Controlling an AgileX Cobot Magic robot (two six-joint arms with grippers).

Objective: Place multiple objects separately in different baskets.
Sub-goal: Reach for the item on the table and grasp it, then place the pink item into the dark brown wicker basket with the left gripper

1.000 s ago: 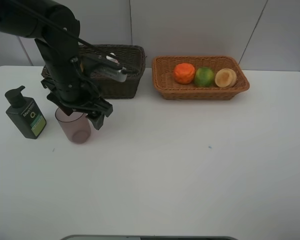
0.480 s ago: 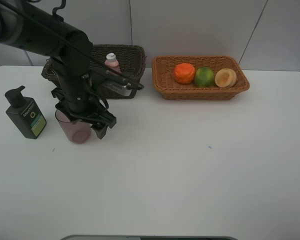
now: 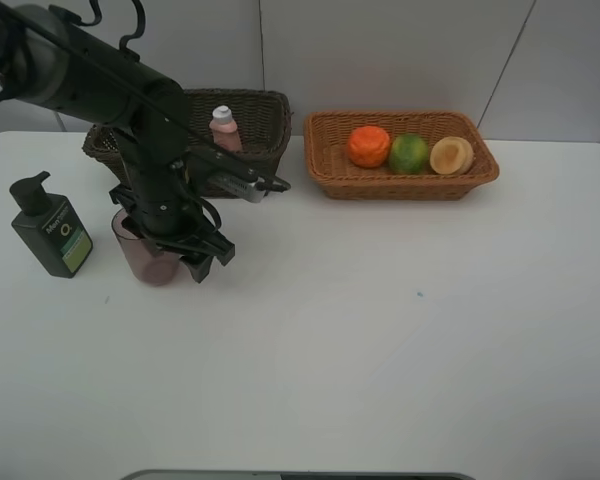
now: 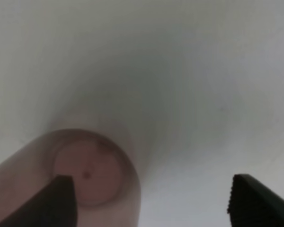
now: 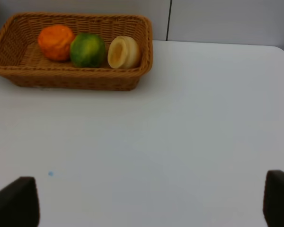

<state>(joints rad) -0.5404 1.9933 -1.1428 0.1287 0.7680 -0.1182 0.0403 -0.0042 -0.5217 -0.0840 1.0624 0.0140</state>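
The left gripper (image 4: pixel 151 194) hangs low over the white table (image 3: pixel 380 330) with its jaws spread wide, pinching nothing. The translucent pink-brown cup (image 4: pixel 99 163) stands upright directly beneath it, off toward 1 side of the gap. 1 finger (image 4: pixel 61 203) lies across the cup's open mouth; whether it dips inside cannot be told. The other finger (image 4: pixel 258 203) stands well outside the cup's wall, with bare table between it and the cup.

On this gripper's outer side, away from the table's middle, the dark green pump bottle (image 3: pixel 50 232) stands upright, near the cup but apart from it. Behind the gripper, toward the wall, sits the dark brown basket (image 3: pixel 265 105), with the slim pink white-capped bottle (image 3: pixel 223 128) upright inside it. Well apart on the gripper's inner side, just beyond the dark basket, is the light orange-tan basket (image 3: pixel 325 170). It holds 3 fruits in 1 row: the orange fruit (image 3: pixel 369 146) nearest the left gripper, the green fruit (image 3: pixel 409 153) in the middle, and the peach-like fruit (image 3: pixel 451 155) farthest, its pale side showing.

The right gripper (image 5: pixel 146 201) is above bare table, its 2 fingers spread wide with nothing between them. The light basket lies ahead of it, toward the left arm's side, well apart.
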